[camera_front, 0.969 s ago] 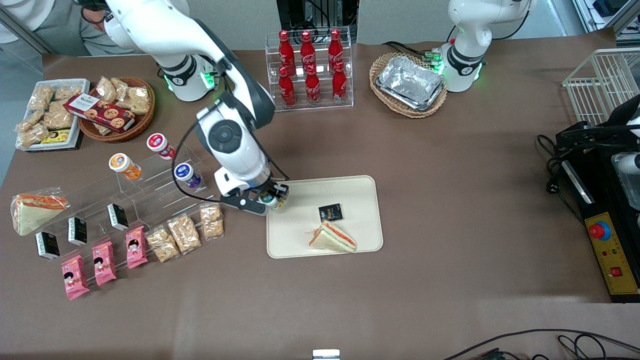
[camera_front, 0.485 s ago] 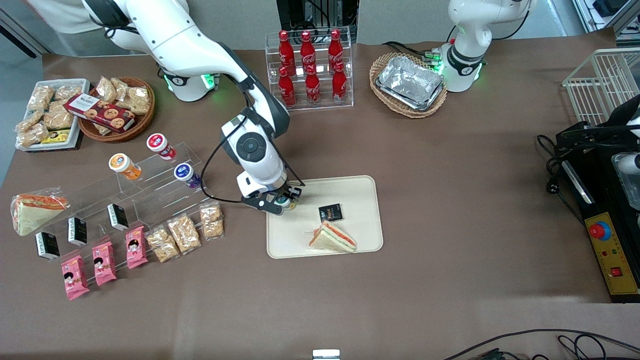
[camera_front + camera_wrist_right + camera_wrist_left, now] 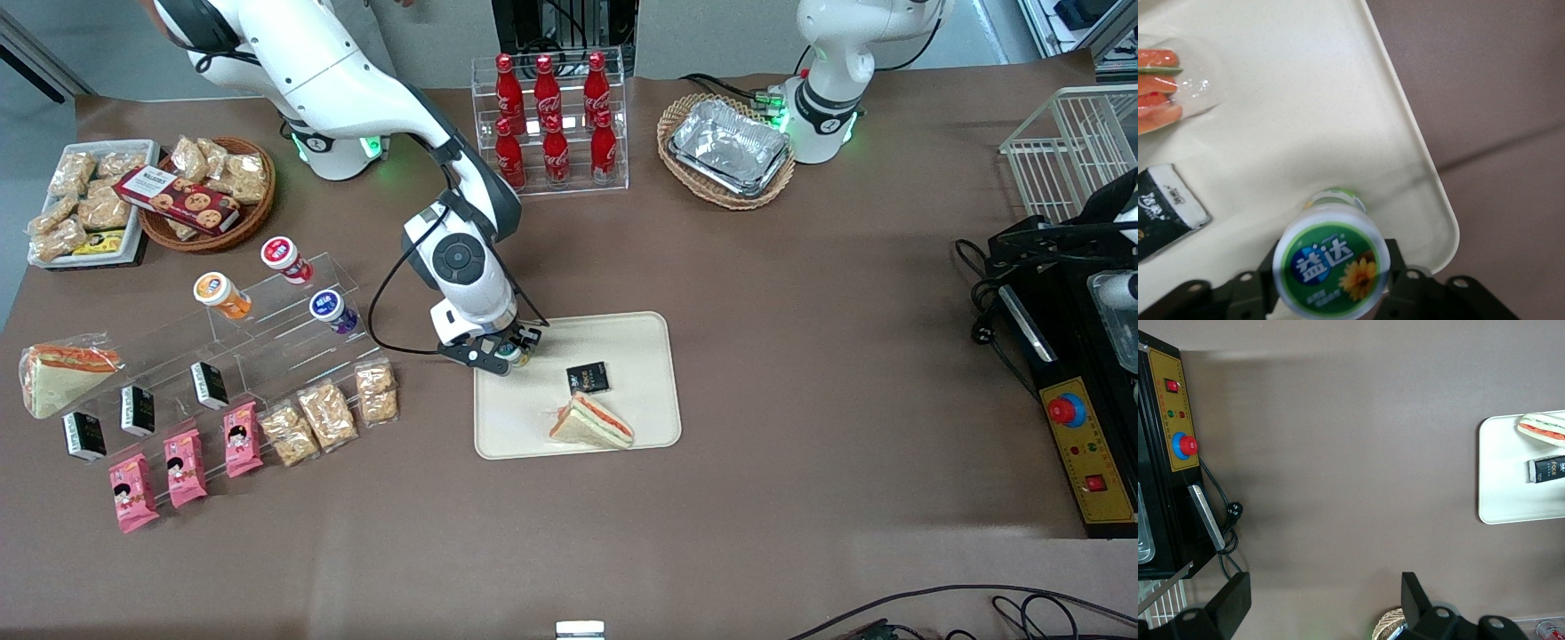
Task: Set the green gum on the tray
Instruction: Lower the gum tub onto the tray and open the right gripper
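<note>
Letting go of the gum [image 3: 509,355] between its opening fingers, lid facing the wrist camera, the gripper [image 3: 508,354] hangs over the corner of the tray [image 3: 622,331] that lies nearest the working arm's base. In the wrist view the gum [image 3: 1330,265] sits above bare tray surface [image 3: 1305,107], and the jar's own side shows just under the lid, running down to the tray, which suggests the jar is probably already standing on it. The main risk is the narrow margin: the tray's rounded rim runs close beside the gripper, so a release with the jar slightly off-vertical could let it tip and roll over the low rim onto the table. A short, broad jar of this kind is unlikely to topple readily. A second, smaller risk is a finger dragging the jar as the jaws part, pulling it toward the rim. The black packet [image 3: 588,378] and the sandwich [image 3: 591,421] lie well apart from the gripper, nearer the front camera and toward the parked arm's end, so collision with them appears unlikely. Compared with the front view one second ago, the gripper has come down over the same corner of the tray, carrying the gum with it; all other items are unchanged.
</note>
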Motion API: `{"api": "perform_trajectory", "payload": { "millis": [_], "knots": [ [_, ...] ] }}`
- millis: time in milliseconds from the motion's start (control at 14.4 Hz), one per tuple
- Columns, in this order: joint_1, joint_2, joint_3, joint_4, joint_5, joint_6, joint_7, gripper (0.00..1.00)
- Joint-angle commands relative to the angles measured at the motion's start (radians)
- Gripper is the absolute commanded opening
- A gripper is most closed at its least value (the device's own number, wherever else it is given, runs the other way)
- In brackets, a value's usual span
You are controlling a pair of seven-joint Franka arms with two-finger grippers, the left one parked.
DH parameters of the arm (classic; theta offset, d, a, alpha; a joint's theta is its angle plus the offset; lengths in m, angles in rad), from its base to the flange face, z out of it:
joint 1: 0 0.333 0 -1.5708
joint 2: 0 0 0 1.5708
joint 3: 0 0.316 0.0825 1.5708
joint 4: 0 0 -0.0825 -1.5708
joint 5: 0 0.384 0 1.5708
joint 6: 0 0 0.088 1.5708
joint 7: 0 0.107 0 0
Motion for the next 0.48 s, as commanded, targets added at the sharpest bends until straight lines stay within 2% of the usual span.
{"api": "perform_trajectory", "payload": {
  "millis": [0,415],
  "knots": [
    [0.012,0.004,-0.011,0.0,-0.015,0.022,0.034,0.98],
    [0.0,0.0,-0.011,0.004,-0.015,0.018,0.049,0.99]
  ]
}}
